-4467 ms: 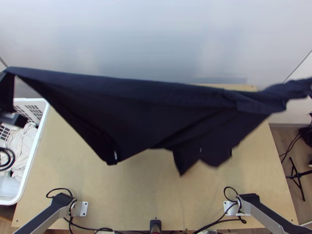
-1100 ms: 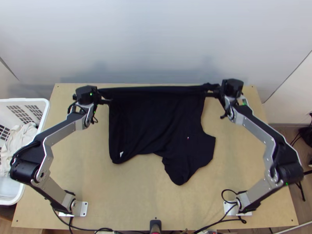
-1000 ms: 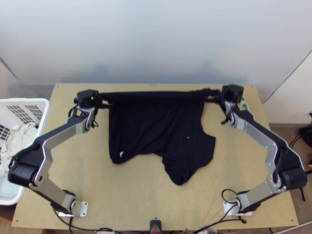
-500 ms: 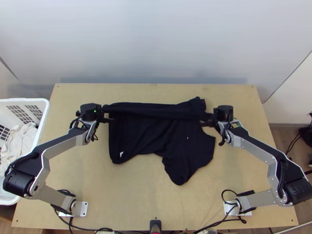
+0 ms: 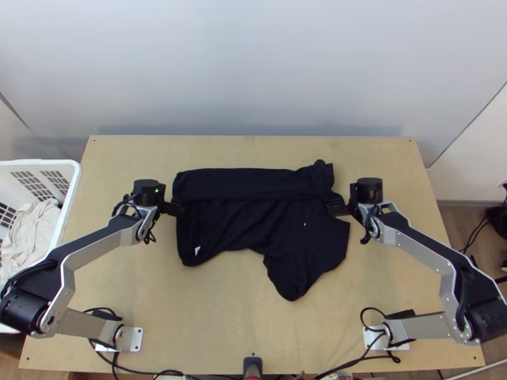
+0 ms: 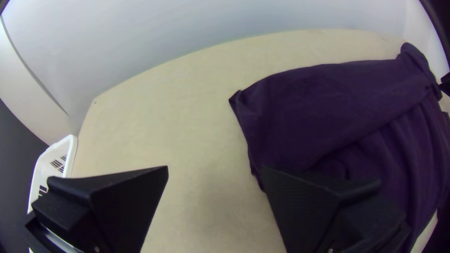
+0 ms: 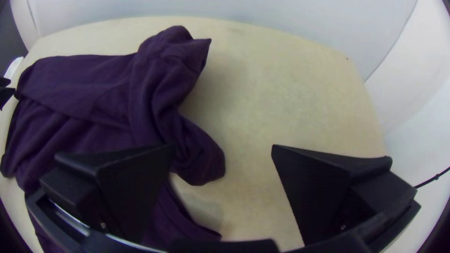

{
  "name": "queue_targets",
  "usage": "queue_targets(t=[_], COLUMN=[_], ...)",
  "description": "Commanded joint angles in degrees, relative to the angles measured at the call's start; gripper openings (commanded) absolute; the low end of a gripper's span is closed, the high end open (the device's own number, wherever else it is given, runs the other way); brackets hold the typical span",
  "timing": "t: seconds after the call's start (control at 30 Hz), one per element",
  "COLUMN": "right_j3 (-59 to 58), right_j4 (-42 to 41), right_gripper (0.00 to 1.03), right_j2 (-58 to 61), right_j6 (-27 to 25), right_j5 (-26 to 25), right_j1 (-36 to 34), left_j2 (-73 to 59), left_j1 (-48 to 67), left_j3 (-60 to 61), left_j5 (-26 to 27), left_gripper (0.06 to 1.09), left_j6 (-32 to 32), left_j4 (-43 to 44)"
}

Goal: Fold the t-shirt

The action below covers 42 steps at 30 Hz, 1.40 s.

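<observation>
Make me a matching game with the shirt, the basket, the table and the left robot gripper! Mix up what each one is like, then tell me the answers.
Things:
1. T-shirt
2. Basket
3. Table
4. Left gripper

What it is like:
A. Light-coloured wood
B. Open, at the edge of something dark
C. Dark, with its far part folded over
D. White, with pale cloth inside

Right pairs:
1-C
2-D
3-A
4-B
</observation>
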State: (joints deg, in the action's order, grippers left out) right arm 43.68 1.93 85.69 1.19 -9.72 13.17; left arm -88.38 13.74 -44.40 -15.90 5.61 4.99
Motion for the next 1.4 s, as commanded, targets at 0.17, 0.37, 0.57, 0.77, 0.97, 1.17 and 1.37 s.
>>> queue_targets(t=[0.17, 0.37, 0.57, 0.77, 0.97, 1.17, 1.37], right_j3=[9.5, 20.0, 27.9, 32.6, 33.4, 35.2, 38.2], right_j4=[4.6, 7.7, 10.3, 13.4, 14.6, 15.3, 16.3], right_gripper=[0.99, 0.99, 0.96, 0.96, 0.96, 0.96, 0.96], right_j2=[-0.4, 8.8, 16.1, 19.0, 19.4, 21.0, 23.5], right_j6=[-1.1, -0.6, -0.8, -0.9, -2.1, -2.2, -1.7], right_j5=[7.5, 8.0, 8.5, 9.1, 9.5, 9.4, 9.4], right_j1=[-3.6, -2.4, -1.3, -1.0, -1.0, -1.1, -1.0], left_j2=[0.2, -5.3, -12.7, -21.7, -25.9, -29.0, -29.5], left_j1=[-2.5, -3.8, -4.6, -5.0, -5.0, -4.7, -4.2], left_j3=[-7.2, -15.4, -28.2, -37.4, -40.9, -43.9, -44.6], left_j5=[0.8, 6.3, 14.7, 16.2, 16.1, 16.2, 16.9], left_gripper=[1.04, 1.04, 1.04, 1.04, 1.04, 1.04, 1.03], left_j6=[0.5, 0.5, -2.6, -3.6, -3.2, -3.5, -4.5], left_j4=[-6.1, -11.6, -22.8, -27.9, -29.8, -31.5, -32.5])
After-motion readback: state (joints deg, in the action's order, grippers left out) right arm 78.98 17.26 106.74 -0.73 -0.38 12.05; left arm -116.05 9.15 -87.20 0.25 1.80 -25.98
